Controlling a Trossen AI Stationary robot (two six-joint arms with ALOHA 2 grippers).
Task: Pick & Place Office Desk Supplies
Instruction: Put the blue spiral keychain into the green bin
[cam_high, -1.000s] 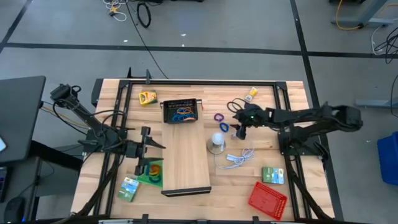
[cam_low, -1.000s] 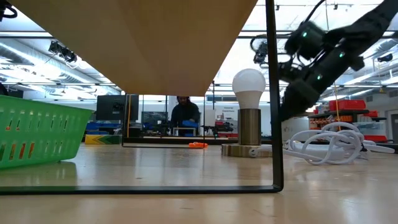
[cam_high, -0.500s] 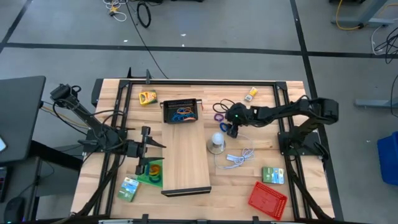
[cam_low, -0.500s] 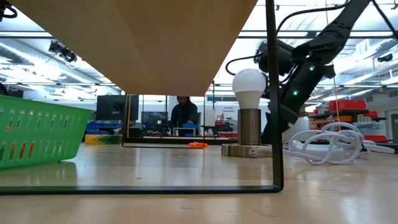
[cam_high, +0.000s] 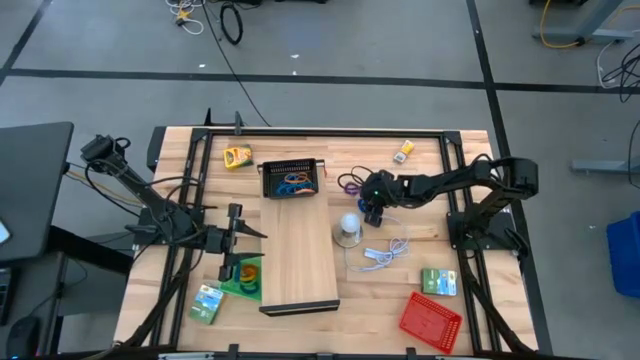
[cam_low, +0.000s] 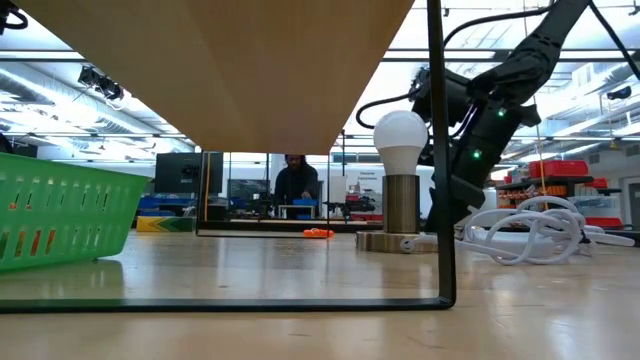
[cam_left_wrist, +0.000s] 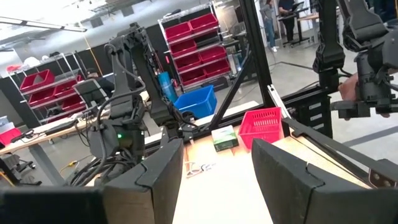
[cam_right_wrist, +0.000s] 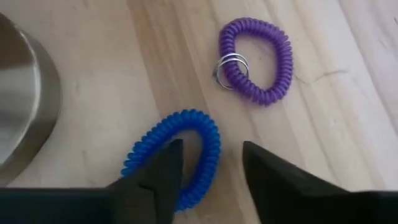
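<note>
A blue coil band (cam_right_wrist: 180, 155) lies flat on the table beside the lamp's metal foot (cam_right_wrist: 25, 106). A purple coil band (cam_right_wrist: 256, 61) with a metal ring lies just beyond it. My right gripper (cam_right_wrist: 211, 171) points steeply down and is open. One finger stands inside the blue loop and one outside, with the band's rim between them. In the high view this gripper (cam_high: 368, 207) is right of the bulb lamp (cam_high: 348, 226). My left gripper (cam_left_wrist: 217, 180) waits open and level above the table's left side (cam_high: 250, 236).
A pale wooden board (cam_high: 300, 250) runs down the middle, with a black mesh tray (cam_high: 292, 178) at its far end. A white cable (cam_high: 385, 252), a green box (cam_high: 438, 282) and a red tray (cam_high: 430, 320) lie near right. A green tray (cam_high: 243, 278) sits near left.
My right gripper has come down and gone toward the table's left, close to the lamp, tipping more steeply downward over the blue coil band. The bands and the lamp have stayed where they were.
</note>
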